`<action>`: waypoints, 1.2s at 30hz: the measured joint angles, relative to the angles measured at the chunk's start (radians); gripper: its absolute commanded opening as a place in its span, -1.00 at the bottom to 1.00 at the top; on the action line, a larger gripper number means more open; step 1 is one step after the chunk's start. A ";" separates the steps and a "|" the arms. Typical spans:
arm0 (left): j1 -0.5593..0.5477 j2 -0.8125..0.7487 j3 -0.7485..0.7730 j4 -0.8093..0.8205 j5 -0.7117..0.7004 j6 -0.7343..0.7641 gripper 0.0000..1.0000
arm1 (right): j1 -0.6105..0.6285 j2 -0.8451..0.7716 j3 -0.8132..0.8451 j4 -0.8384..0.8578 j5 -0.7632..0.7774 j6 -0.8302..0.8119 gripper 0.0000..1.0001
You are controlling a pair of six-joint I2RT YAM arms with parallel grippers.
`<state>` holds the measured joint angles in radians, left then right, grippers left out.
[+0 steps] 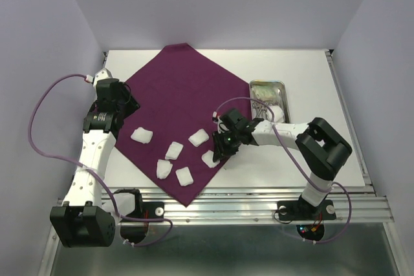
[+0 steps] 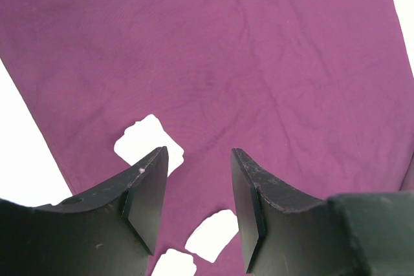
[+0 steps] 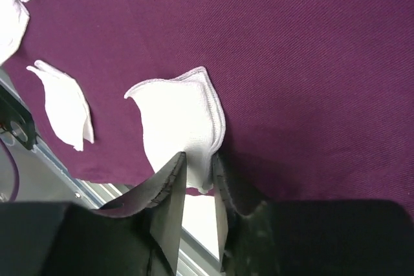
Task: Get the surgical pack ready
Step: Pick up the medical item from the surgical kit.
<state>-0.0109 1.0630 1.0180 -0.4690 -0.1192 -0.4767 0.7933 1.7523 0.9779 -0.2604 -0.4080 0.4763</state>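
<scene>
Overhead view of a white surface [image 1: 310, 69] with two black-and-white robot arms bolted at its near edge. The surgical pack [image 1: 181, 88], a large deep-purple cloth, lies spread flat on the surface. It is turned like a diamond: one corner points to the far edge and the opposite corner reaches the near edge between the two arm bases. Six small white gauze pads [image 1: 173, 150] lie scattered across the near half of the cloth. Just beside the cloth's right corner sits a small steel tray [image 1: 268, 81] holding pale items too small to make out.

The right pincer [image 1: 220, 152] reaches in low over the cloth's near right edge. Its wrist camera shows the two fingers drawn close together on the near edge of the rightmost pad [image 3: 181, 121], nipping that edge between them. The rest of this pad is bunched and curls partly up off the purple fabric.

The left pincer [image 1: 128, 105] hangs over the cloth's left corner. Its wrist camera shows the fingers standing well apart with nothing between them. Below them are purple fabric and three of the white pads.
</scene>
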 measured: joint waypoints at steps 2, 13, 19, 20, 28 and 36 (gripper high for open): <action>0.000 0.000 0.000 0.000 0.002 0.000 0.09 | 0.000 0.003 0.000 -0.001 0.005 0.003 -0.73; 0.000 0.000 -0.002 0.000 0.006 0.000 0.09 | 0.000 0.001 0.094 -0.085 0.034 -0.088 -0.99; 0.000 -0.003 -0.003 0.000 0.006 0.001 0.09 | 0.000 0.027 0.269 -0.229 0.018 -0.288 -0.99; 0.000 -0.005 -0.003 0.000 0.006 0.001 0.09 | 0.000 0.038 0.298 -0.245 0.014 -0.314 -0.99; 0.000 -0.026 -0.003 -0.002 0.006 0.000 0.09 | 0.000 0.212 0.596 -0.484 -0.054 -0.580 -0.99; 0.000 -0.033 -0.003 -0.011 0.006 0.000 0.09 | 0.000 0.357 0.812 -0.678 -0.075 -0.732 -0.97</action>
<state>-0.0109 1.0302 1.0149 -0.4797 -0.1135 -0.4767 0.7933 2.1090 1.7897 -0.9386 -0.4828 -0.2554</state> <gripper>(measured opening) 0.545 0.022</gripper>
